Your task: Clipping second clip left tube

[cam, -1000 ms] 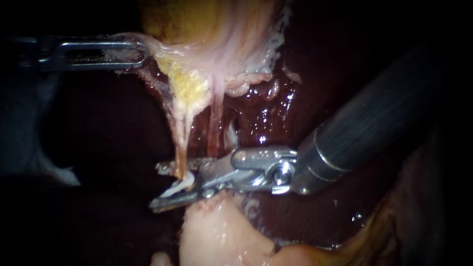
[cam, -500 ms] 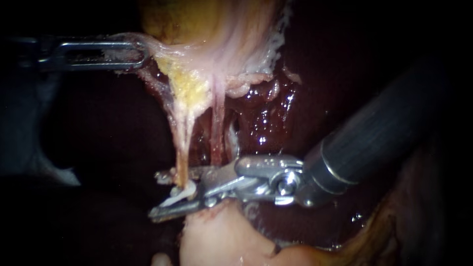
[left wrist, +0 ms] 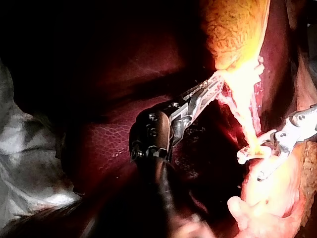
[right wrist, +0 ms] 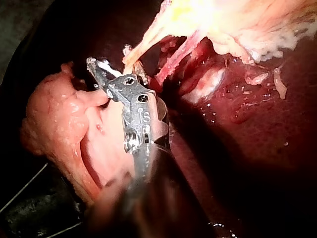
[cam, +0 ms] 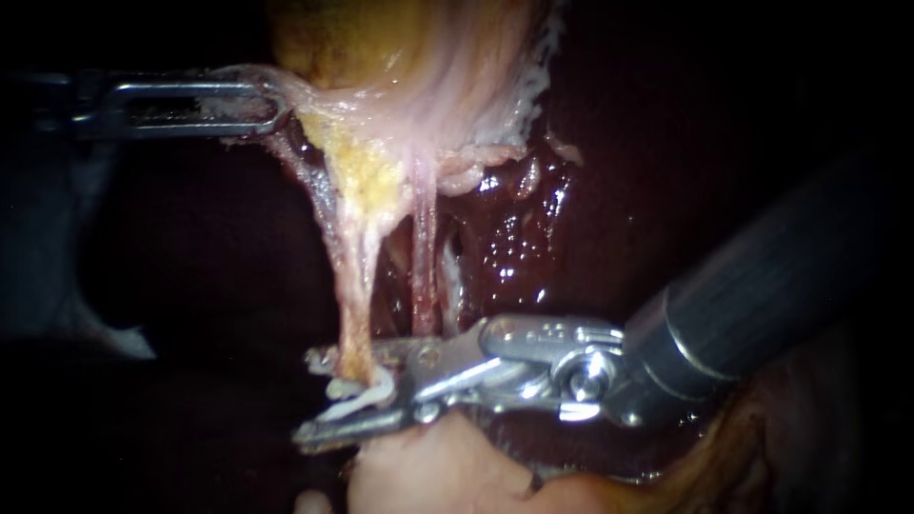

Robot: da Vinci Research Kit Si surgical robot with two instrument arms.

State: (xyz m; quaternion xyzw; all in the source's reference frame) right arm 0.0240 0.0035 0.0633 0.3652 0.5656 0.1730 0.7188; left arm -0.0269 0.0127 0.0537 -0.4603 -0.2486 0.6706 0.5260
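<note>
Left instrument [cam: 276, 103] jaws pinch the gallbladder [cam: 409, 57] edge; left tube [cam: 354, 286] hangs taut, long axis top to bottom in the endoscope view; right instrument [cam: 305, 400] jaws, part-spread and holding a clip [cam: 354, 398], cross its low end squarely, tube between them.

An ochre-yellow, mottled gallbladder [cam: 381, 38] shows at twelve o'clock, glistening dark-red liver [cam: 571, 190] at two, a pale pink streaked tube [cam: 357, 295] centrally, a white clip [cam: 357, 398] and shiny silver right instrument [cam: 305, 400] at six.
</note>
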